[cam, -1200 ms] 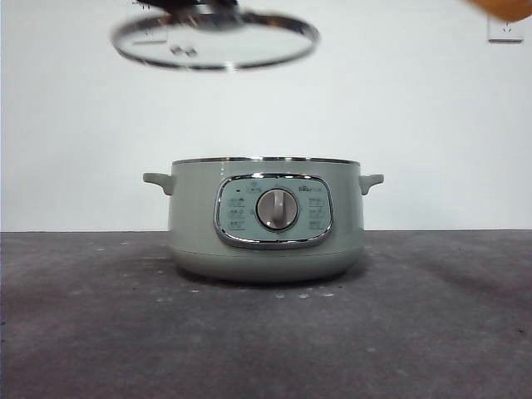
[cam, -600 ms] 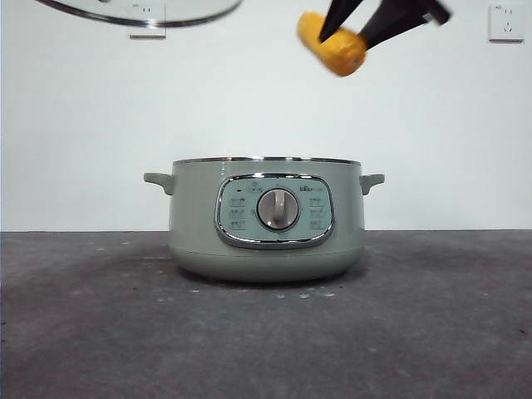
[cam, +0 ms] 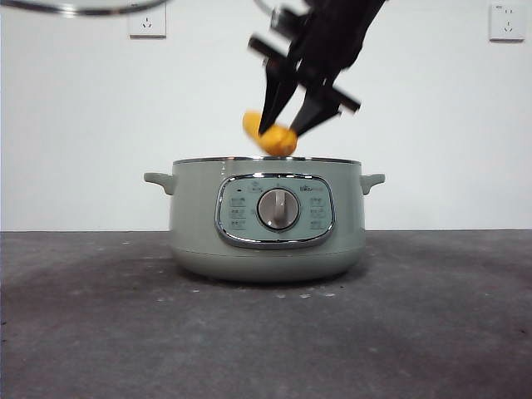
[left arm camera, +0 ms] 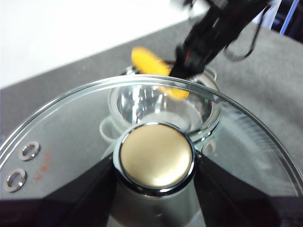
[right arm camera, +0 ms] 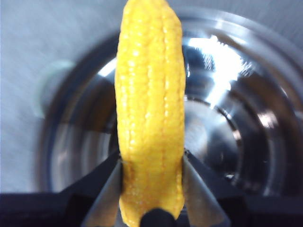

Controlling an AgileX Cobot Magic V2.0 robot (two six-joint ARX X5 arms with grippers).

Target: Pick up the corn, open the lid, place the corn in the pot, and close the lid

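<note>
High in the top left corner of the front view you can see just a thin curved bit of the round glass lid with the shiny steel rim (cam: 83, 8). It hangs up in the air, well apart from the pot. The left wrist view shows why — the left gripper (left arm camera: 156, 165) has its two black jaws pressed on both sides of the lid's knob (left arm camera: 156, 158), which looks pale gold and shiny here. The jaws are open only as wide as the knob. Through the glass you can see down to the pot far below.

In the middle of the dark grey table (cam: 432, 332) sits the squat, round, sage-green cooking pot (cam: 266, 220). It has a small handle on each side, a panel with a chrome frame and a silver dial (cam: 278, 209) on the front. Its top is open, and the inside is shiny steel.

Right above the pot's rim, near the middle, is the right gripper (cam: 278, 133). It comes down from the top, big and dark. Its two jaws squeeze the long yellow-orange cob of corn (cam: 270, 135) — one jaw on each side, open just as wide as the cob. The right wrist view shows the corn sticking out past the jaws, over the pot's open mouth. The corn is just above the rim and not inside.
</note>
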